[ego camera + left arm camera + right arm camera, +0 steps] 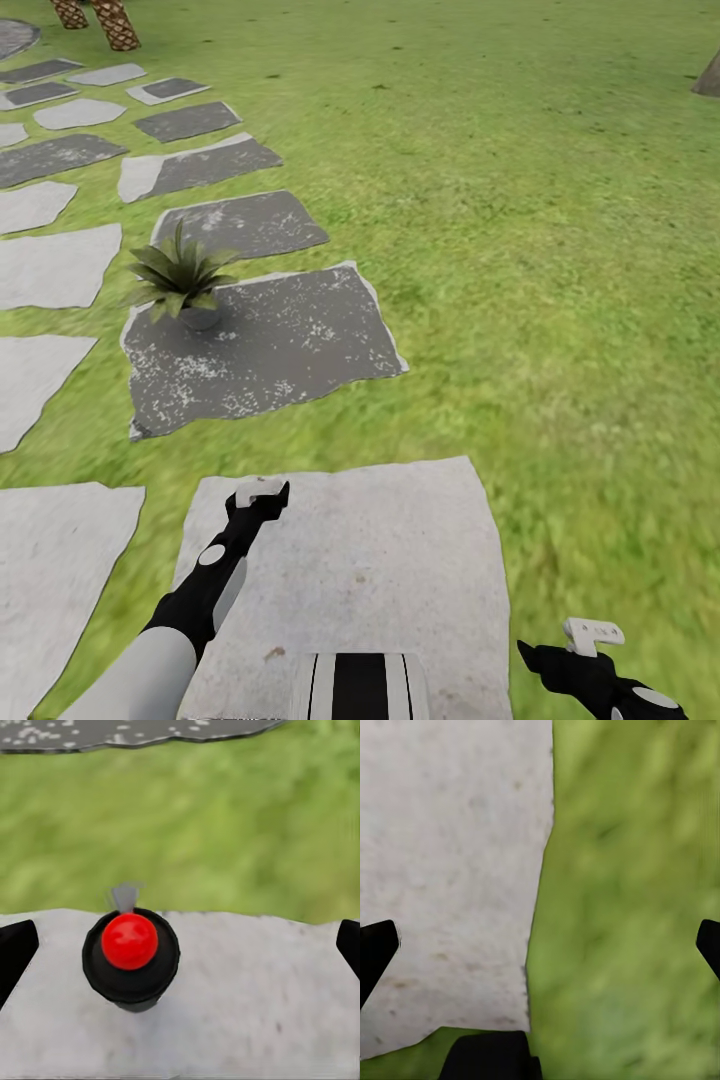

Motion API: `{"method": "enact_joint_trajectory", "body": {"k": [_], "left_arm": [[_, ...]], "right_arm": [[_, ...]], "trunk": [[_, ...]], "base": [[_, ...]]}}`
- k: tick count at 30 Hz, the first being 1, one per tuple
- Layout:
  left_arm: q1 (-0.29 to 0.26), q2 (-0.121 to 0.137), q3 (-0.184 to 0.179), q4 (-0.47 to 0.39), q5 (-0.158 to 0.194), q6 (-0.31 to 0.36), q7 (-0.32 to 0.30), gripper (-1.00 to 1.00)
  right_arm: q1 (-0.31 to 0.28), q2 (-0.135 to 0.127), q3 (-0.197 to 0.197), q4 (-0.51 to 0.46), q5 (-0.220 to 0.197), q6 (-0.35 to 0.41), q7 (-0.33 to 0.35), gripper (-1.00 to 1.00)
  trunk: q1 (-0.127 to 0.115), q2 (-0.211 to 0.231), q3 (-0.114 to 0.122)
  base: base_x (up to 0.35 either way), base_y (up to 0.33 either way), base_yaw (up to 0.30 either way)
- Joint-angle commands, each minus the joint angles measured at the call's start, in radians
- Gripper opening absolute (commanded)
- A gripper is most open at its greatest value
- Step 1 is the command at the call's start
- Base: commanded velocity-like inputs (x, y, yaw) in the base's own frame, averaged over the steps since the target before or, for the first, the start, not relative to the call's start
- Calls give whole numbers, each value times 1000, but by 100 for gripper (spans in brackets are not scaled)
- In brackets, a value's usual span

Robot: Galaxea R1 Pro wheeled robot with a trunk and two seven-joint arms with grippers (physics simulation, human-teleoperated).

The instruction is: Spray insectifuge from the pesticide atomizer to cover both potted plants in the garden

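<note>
left gripper hangs over the pale slab, fingers spread wide at either edge of the wrist view, nothing clamped. atomizer stands upright on that slab right below, seen end-on: red top, dark body, closer to one finger than centred. reads as a top-down approach lined up for a grab; it needs a small sideways shift before dropping, or one finger may clip the bottle and tip it.

in the head view the left gripper sits near the slab's far left corner, so the bottle is under it there, hidden from that camera.

right gripper also released, fingers apart, idle over the slab edge where it meets grass. parked low at the right, out of the way.

one plant, grey pot, on the dark slab just ahead, close for spraying once the bottle is in hand. not sprayed yet, as far as i can judge.
</note>
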Motion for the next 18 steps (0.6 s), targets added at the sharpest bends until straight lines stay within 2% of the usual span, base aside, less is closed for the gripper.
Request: {"method": "enact_joint_trajectory", "body": {"k": [1, 10, 18], "left_arm": [[-1, -1, 7, 1, 0, -2, -8, 100], [-1, -2, 7, 1, 0, -2, -8, 100], [-1, -14, 7, 1, 0, -2, -8, 100]], "right_arm": [[0, 0, -2, -1, 0, 5, 5, 100], [0, 0, -2, -1, 0, 5, 5, 100], [0, 0, -2, -1, 0, 5, 5, 100]], "trunk": [[0, 0, -1], [0, 0, -9], [0, 0, -10]], "base": [[0, 0, 193], [0, 0, 204], [65, -49, 19]]}}
